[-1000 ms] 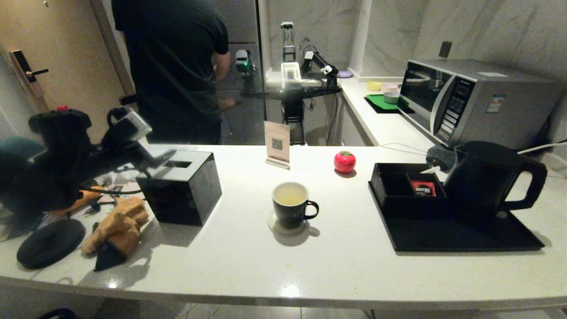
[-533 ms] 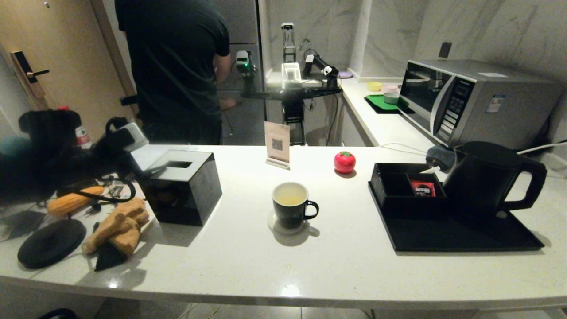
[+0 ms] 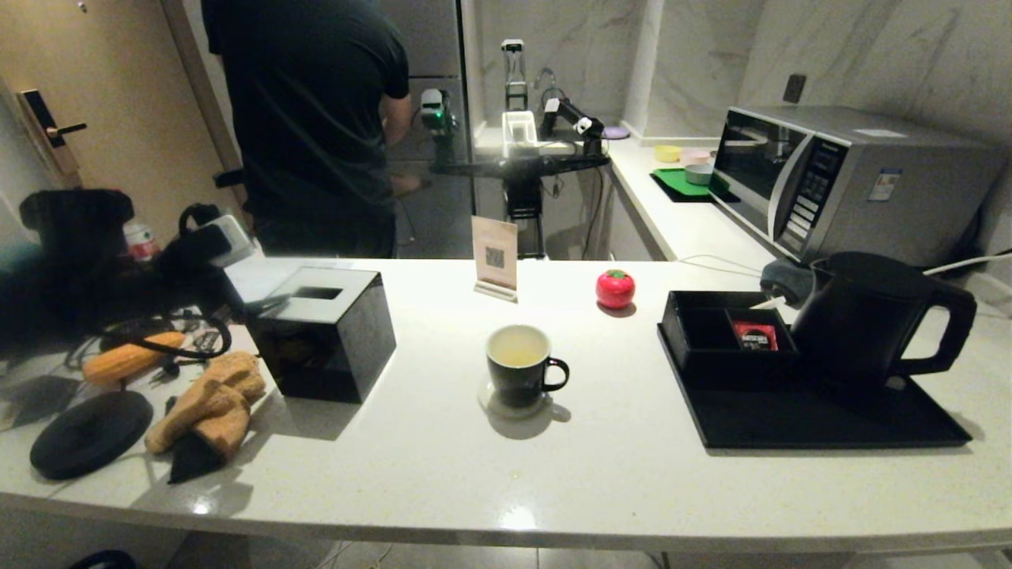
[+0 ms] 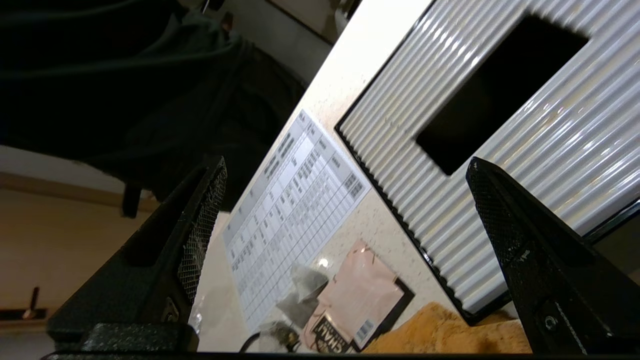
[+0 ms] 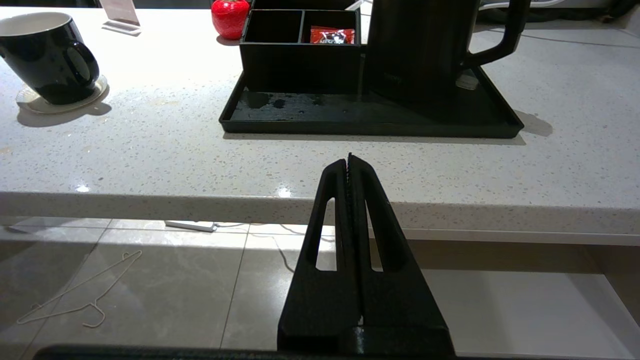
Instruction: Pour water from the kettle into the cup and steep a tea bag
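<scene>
The black kettle (image 3: 870,316) stands on the right half of a black tray (image 3: 822,419); the right wrist view shows the kettle (image 5: 420,45) too. Mid-counter, the black cup (image 3: 518,367) sits on a coaster with pale yellowish water (image 3: 518,352) inside. A small pale tea bag (image 4: 305,282) lies on the counter beside a pink sachet (image 4: 357,295), left of the tissue box. My left gripper (image 4: 347,165) hangs open above that spot with nothing between its fingers. My right gripper (image 5: 350,157) is shut and empty, low in front of the counter edge.
A black tissue box (image 3: 324,332) stands right of my left gripper. Corn (image 3: 130,356), a tan plush (image 3: 209,399) and a black disc (image 3: 91,433) crowd the left end. A sign card (image 3: 495,257), red tomato ornament (image 3: 615,288), microwave (image 3: 838,182) and person (image 3: 316,118) are behind.
My left arm has drawn back to the left, away from the tissue box's top edge. The cup, the kettle and the right arm have not moved.
</scene>
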### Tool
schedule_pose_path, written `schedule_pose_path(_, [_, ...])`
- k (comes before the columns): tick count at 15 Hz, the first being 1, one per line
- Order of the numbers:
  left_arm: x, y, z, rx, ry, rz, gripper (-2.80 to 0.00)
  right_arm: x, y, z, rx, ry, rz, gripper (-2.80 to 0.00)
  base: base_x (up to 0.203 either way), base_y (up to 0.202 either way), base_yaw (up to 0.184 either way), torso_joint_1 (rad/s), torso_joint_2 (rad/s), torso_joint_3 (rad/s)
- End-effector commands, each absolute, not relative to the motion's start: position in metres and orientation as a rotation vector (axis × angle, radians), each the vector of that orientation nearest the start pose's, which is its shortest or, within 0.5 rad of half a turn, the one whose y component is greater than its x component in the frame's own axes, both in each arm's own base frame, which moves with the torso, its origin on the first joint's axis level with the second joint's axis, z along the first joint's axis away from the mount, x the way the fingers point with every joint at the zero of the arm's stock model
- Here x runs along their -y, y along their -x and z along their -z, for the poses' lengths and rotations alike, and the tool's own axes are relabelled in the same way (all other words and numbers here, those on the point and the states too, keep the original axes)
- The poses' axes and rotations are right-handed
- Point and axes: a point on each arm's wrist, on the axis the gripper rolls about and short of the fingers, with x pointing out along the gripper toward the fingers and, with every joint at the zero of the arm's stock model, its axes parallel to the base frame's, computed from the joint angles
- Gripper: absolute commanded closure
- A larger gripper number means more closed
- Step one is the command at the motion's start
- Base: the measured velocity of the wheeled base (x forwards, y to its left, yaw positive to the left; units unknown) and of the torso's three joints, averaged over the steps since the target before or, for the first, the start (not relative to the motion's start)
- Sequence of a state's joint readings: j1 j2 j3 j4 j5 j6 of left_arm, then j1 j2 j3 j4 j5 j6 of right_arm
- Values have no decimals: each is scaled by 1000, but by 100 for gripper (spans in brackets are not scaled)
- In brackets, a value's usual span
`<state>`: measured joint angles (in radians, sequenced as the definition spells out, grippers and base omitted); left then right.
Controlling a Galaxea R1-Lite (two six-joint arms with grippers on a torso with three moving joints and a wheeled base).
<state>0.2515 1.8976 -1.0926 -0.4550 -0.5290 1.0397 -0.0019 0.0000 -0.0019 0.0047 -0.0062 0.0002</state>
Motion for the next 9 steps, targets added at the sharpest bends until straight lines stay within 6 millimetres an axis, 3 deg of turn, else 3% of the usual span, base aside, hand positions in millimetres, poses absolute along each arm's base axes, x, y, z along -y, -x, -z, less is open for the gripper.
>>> schedule_pose_path(1, [-76,-353,-185,-123,-866,413,-280,0,23,-76,-2,0,8,0,0,0,0,0,0,0])
schedule_pose_path(9, [-8,-364,-209,73,-562,522,-280,0,23,-76,-2,0,8,0,0,0,0,0,0,0])
